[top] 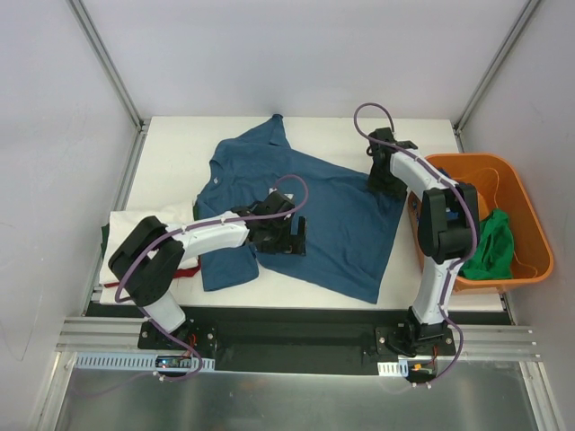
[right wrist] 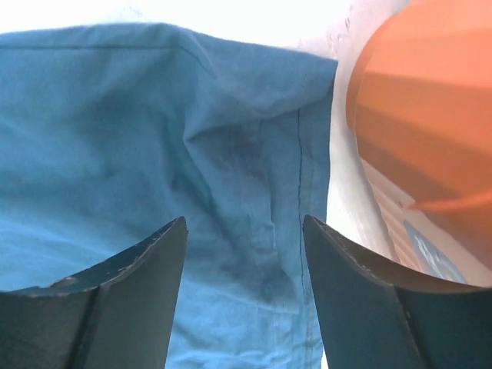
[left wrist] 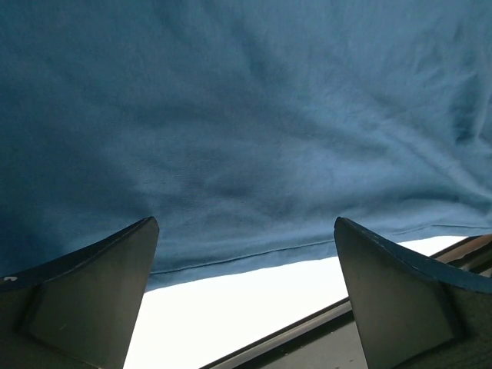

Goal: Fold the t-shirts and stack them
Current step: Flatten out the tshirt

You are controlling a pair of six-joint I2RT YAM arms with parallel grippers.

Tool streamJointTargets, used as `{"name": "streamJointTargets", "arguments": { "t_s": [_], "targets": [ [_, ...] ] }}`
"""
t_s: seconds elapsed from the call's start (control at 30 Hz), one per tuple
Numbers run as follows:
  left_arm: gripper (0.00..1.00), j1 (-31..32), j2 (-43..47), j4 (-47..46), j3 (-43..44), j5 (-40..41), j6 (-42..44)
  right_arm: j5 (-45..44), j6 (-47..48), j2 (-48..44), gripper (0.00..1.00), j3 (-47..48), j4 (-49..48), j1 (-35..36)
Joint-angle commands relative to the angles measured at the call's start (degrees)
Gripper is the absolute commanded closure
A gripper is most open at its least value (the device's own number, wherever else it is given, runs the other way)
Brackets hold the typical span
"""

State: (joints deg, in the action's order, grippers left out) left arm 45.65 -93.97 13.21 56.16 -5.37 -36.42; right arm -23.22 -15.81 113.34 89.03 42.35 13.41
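Note:
A dark blue t-shirt (top: 332, 215) lies spread, partly rumpled, across the white table (top: 171, 153). My left gripper (top: 292, 235) hovers over its near-left part, open. In the left wrist view the shirt (left wrist: 246, 115) fills the top, and its hem crosses between the wide-apart fingers of the gripper (left wrist: 246, 223). My right gripper (top: 384, 184) is down at the shirt's right corner beside the basket. Its jaws (right wrist: 244, 223) stand apart, straddling a raised fold of blue fabric (right wrist: 231, 154) near the stitched hem. A green t-shirt (top: 492, 242) lies in the basket.
An orange plastic basket (top: 530, 224) stands at the table's right edge, close to the right gripper, and shows orange (right wrist: 415, 115) in the right wrist view. A white folded shirt (top: 135, 229) with a red one (top: 184, 272) under it lies at the left, beneath the left arm.

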Motion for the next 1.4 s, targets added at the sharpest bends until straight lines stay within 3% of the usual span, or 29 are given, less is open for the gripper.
{"name": "streamJointTargets", "arguments": {
  "t_s": [0.0,0.17,0.27,0.4,0.47,0.8,0.93,1.13,1.23,1.27,1.37],
  "targets": [
    [0.01,-0.3,-1.0,-1.2,-1.3,0.1,0.5,1.3,0.2,2.1,0.35,1.9,-2.1,-0.3],
    [0.01,-0.3,-2.1,-1.3,-1.4,1.0,0.4,2.8,0.9,5.2,0.35,3.6,-3.8,-1.0],
    [0.01,-0.3,-2.8,-1.3,-0.9,1.6,0.6,3.4,1.2,7.0,0.47,5.0,-4.6,-1.5],
    [0.01,-0.3,-4.5,-1.3,-0.4,2.6,0.6,2.0,1.6,7.6,0.77,6.1,-4.5,-2.0],
    [0.01,-0.4,-5.0,-1.3,-0.1,3.2,0.6,0.0,3.1,7.2,0.82,6.5,-4.6,-1.9],
    [0.01,-1.0,-7.0,-1.3,-0.2,2.4,0.9,-8.0,13.3,8.8,0.85,15.6,-4.8,-2.3],
    [0.01,-1.1,-7.1,-1.3,0.5,2.3,1.3,-8.5,15.3,13.1,0.84,22.6,-1.5,-3.6],
    [0.01,-1.0,-6.3,-1.3,1.8,-0.5,2.0,-4.5,15.4,15.6,0.72,23.9,2.7,-4.4],
    [0.01,-0.9,-4.2,-1.3,3.2,-1.8,3.1,-1.3,15.1,13.1,0.59,23.5,2.8,-4.3],
    [0.01,-1.0,-2.7,-1.3,3.6,-2.3,3.4,-0.2,15.2,11.1,0.47,23.4,2.7,-4.2],
    [0.01,-1.0,0.5,-1.3,5.0,-2.9,4.2,3.8,17.1,6.8,0.32,23.1,2.0,-3.4]
  ]
}}
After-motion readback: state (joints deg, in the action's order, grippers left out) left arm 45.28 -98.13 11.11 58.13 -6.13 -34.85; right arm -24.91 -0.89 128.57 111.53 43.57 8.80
